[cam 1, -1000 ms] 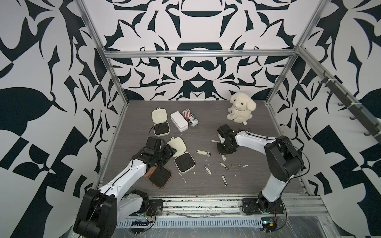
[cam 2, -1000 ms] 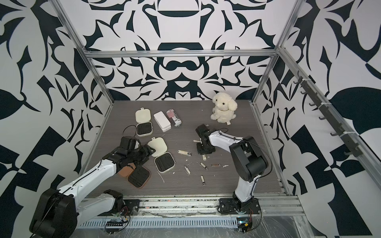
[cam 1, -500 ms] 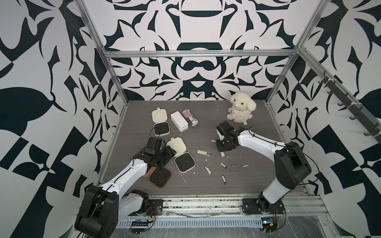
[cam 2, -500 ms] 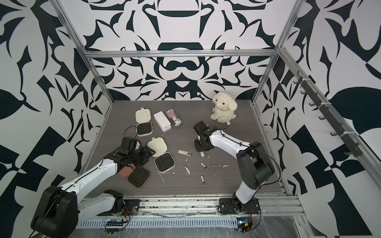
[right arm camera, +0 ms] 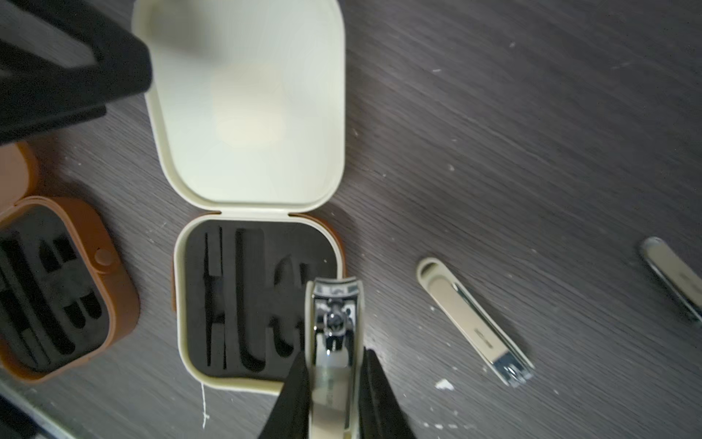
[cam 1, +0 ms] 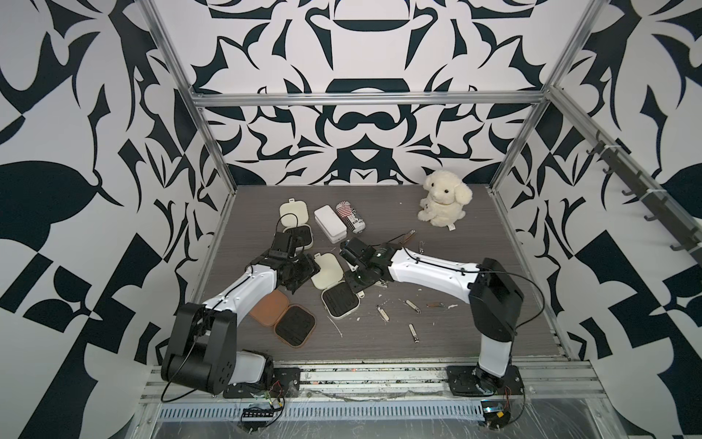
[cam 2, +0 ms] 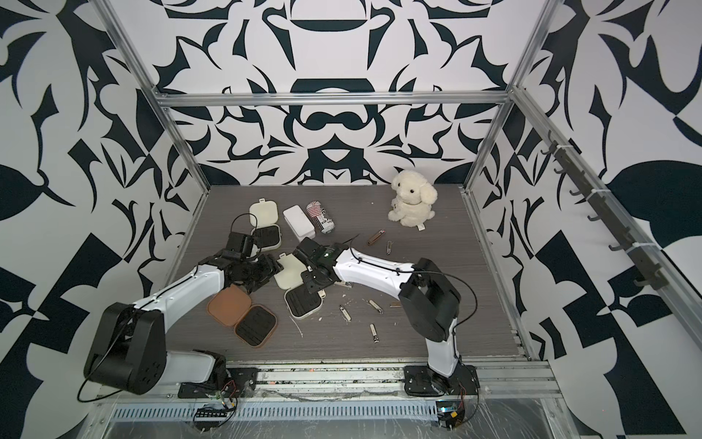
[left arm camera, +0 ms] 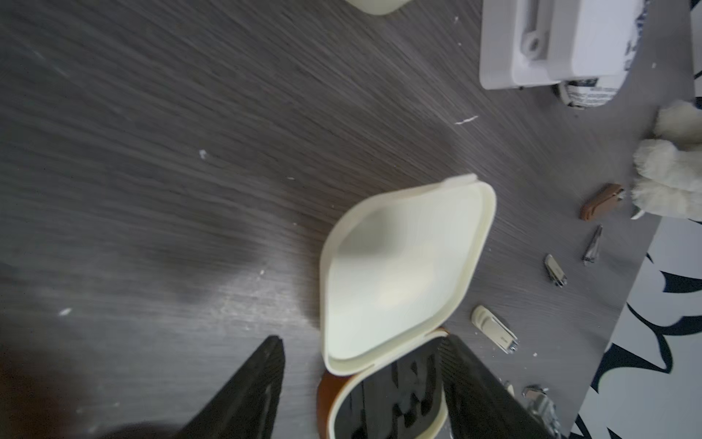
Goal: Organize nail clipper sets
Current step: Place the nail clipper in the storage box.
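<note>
The middle cream case lies open, lid (cam 1: 326, 270) flat and black slotted base (cam 1: 340, 301) nearer the front. My right gripper (right arm camera: 332, 380) is shut on a cream-and-metal nail clipper (right arm camera: 336, 327), holding it over a corner of that base (right arm camera: 243, 300). My left gripper (left arm camera: 361, 349) stands open astride the case hinge, one finger (left arm camera: 262, 387) clear of the case and lid (left arm camera: 399, 273). In both top views the grippers (cam 1: 304, 271) (cam 2: 313, 283) flank this case. The open tan-brown case (cam 1: 283, 316) and a second open cream case (cam 1: 298, 224) lie nearby.
Several loose clippers (cam 1: 413, 306) are scattered on the table right of the cases, one more (right arm camera: 475, 323) close beside the held one. A white box (cam 1: 329, 224), a striped can (cam 1: 351, 216) and a plush dog (cam 1: 444, 203) stand at the back.
My right arm has swung left from the scattered clippers to the middle cream case, carrying the clipper. The left gripper has stayed by the lid.
</note>
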